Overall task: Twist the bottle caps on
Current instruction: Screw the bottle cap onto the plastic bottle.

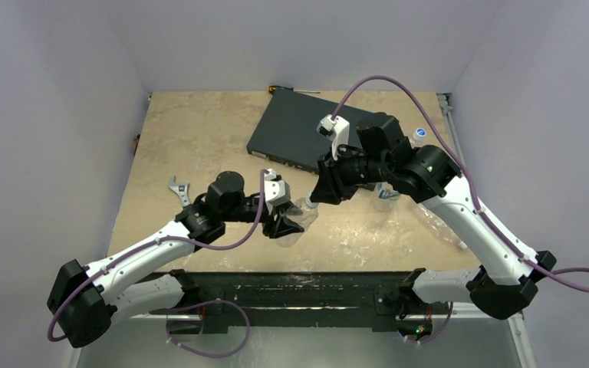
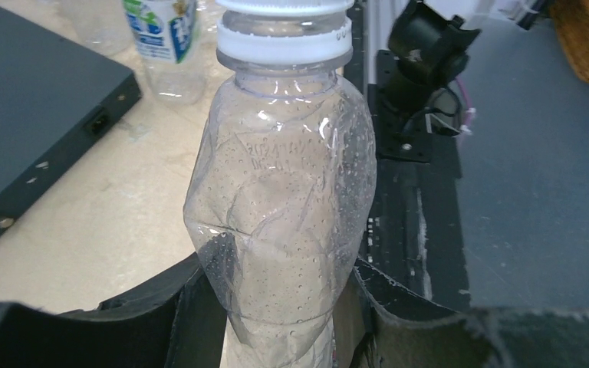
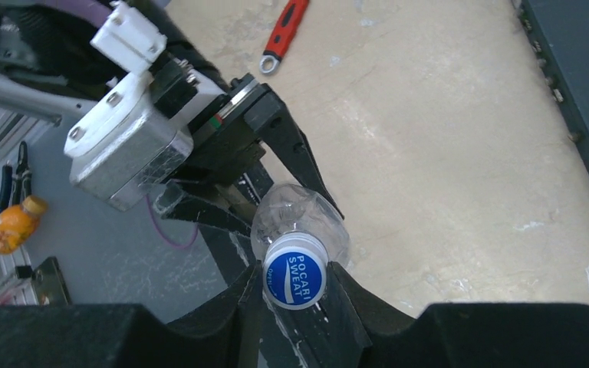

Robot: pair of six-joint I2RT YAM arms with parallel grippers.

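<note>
A crumpled clear bottle (image 2: 280, 199) is tilted above the table, and my left gripper (image 2: 284, 318) is shut on its lower body. In the top view this bottle (image 1: 301, 217) points up and right from the left gripper (image 1: 287, 228) toward my right gripper (image 1: 320, 196). A blue bottle cap (image 3: 295, 279) with white lettering sits on the neck. My right gripper (image 3: 297, 297) is shut on it, a black finger (image 3: 249, 303) pressing each side. Only the cap's white skirt (image 2: 284, 34) shows in the left wrist view.
A flat black box (image 1: 307, 138) lies behind the grippers. A labelled bottle (image 1: 387, 196) stands to the right, a capped one (image 1: 419, 134) sits near the right edge, and a clear one (image 1: 441, 226) lies flat. A wrench (image 1: 178, 189) lies to the left, its red handle (image 3: 285, 31) showing.
</note>
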